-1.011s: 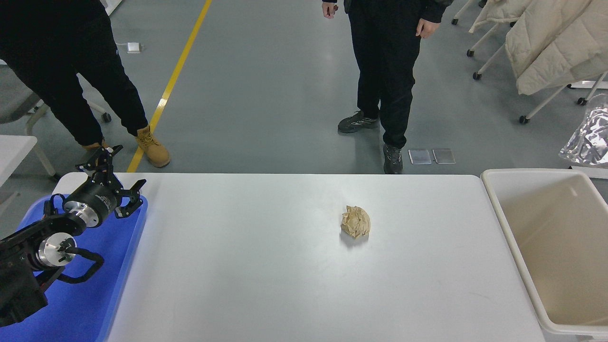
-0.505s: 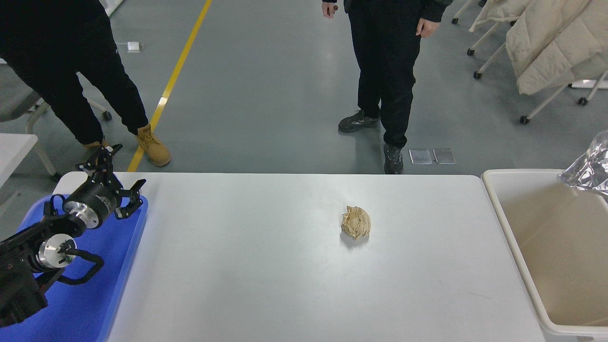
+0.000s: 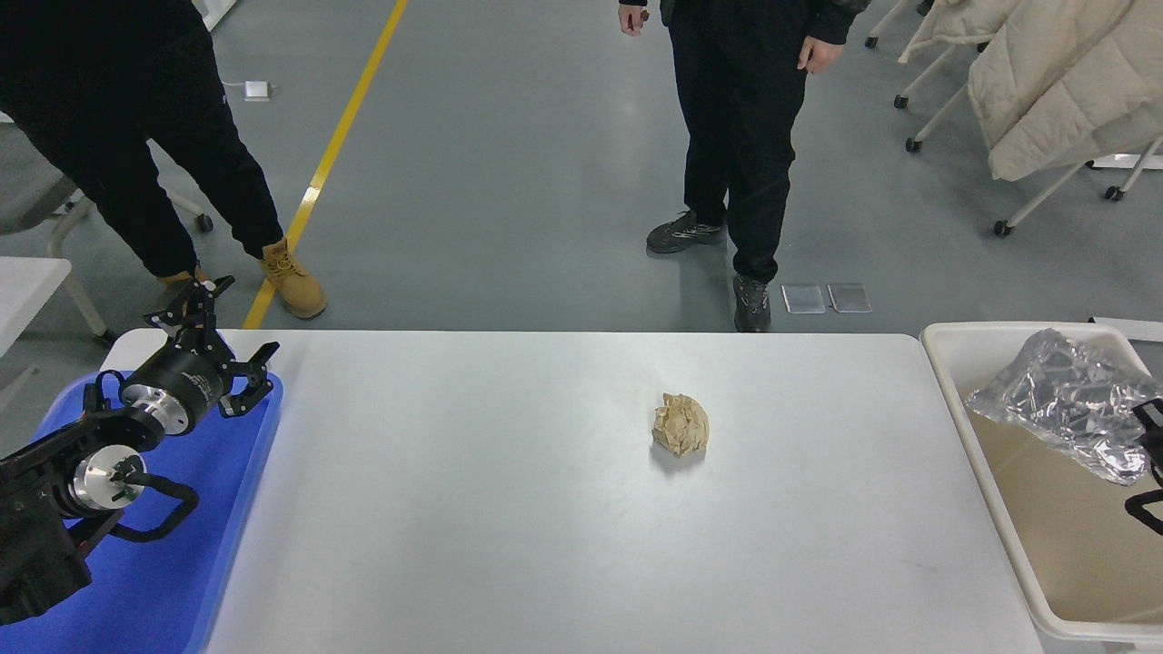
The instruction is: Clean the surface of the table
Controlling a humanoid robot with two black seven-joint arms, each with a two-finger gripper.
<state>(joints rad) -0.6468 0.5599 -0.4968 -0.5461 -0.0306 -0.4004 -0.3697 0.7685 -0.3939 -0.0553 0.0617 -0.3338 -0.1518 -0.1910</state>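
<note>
Your right gripper (image 3: 1147, 454), fingers hidden so grip unclear, has silver foil wrapper (image 3: 1063, 400) over the cream bin (image 3: 963, 427); left gripper (image 3: 213, 350) parked splayed; table surface (image 3: 509, 509) ahead holds one paper ball (image 3: 680, 424).

White matte table surface (image 3: 509, 509), rounded corners, crumpled brown paper ball (image 3: 680, 424) right of centre

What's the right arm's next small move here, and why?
Probably open and let go: the right gripper, barely in view at the right edge, has the crinkled silver wrapper over the cream bin. After that, the crumpled brown paper ball is the only litter on the table surface.
</note>
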